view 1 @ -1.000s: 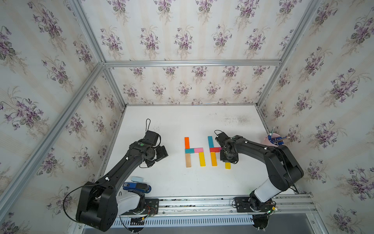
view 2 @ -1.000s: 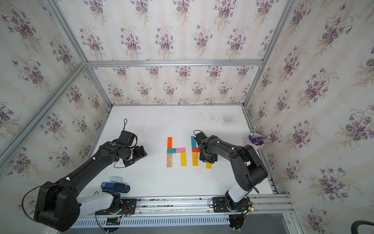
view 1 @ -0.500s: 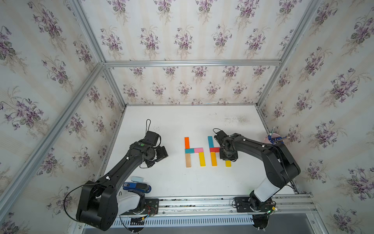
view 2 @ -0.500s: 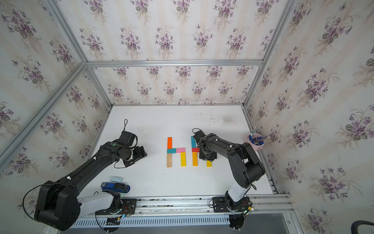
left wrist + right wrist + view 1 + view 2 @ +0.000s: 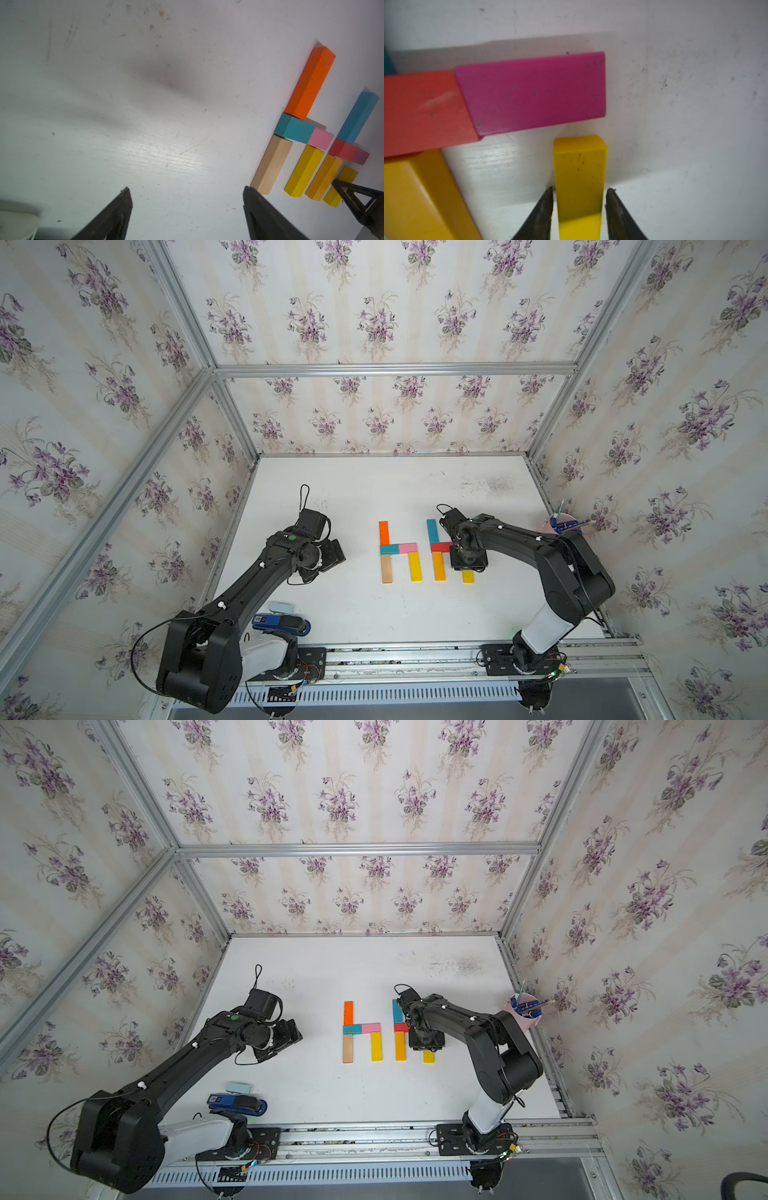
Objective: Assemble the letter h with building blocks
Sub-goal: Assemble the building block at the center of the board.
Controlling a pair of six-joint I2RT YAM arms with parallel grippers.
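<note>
Right pincer [image 5: 580, 188], unclenched, straddles yellow block [image 5: 579, 162] just short of magenta block [image 5: 531, 93].

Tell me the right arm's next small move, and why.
Probably close the right gripper on the yellow block and nudge it toward the magenta one. Its jaws stand just off both sides of the short yellow block, which lies flat with one end near the magenta block, but not yet against it.

The walls [image 5: 374, 302] have pale striped paper with purple flowers on it. Shiny metal bars [image 5: 395, 369] run along the corners. The white table [image 5: 374, 489] is bright, with gray smudges near the back and a pink cup [image 5: 530, 1024] of pens at its edge.
</note>
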